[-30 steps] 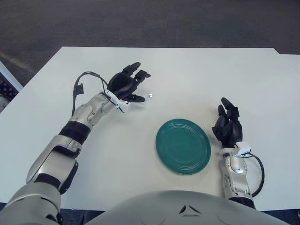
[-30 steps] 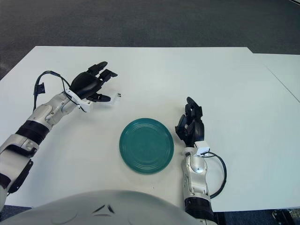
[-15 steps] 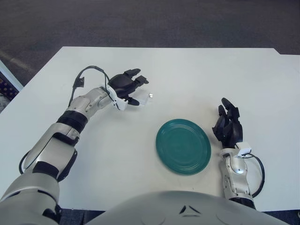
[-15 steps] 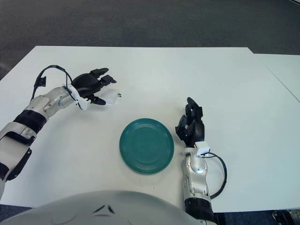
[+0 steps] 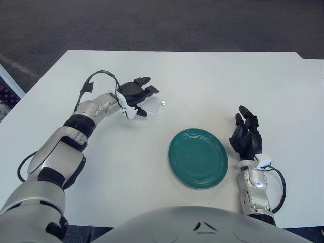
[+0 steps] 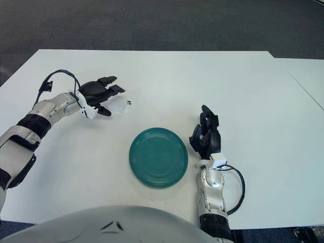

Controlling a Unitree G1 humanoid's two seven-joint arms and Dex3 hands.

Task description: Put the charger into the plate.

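A white bench (image 5: 202,86) with a plain matte top fills most of the view, its far edge running straight across. Beyond that far edge lies dark grey carpeted floor (image 5: 152,25). Light falls evenly on the bench, with only soft shadows.

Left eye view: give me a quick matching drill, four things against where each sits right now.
Things:
1. charger
2. green plate
3. left robot hand
4. right robot hand

Places:
A. right of the plate, idle
B. table centre, nothing in it
C. over the charger, fingers spread around it
D. on the table, up and left of the plate

Pairs: 1-D, 2-B, 3-C, 4-A
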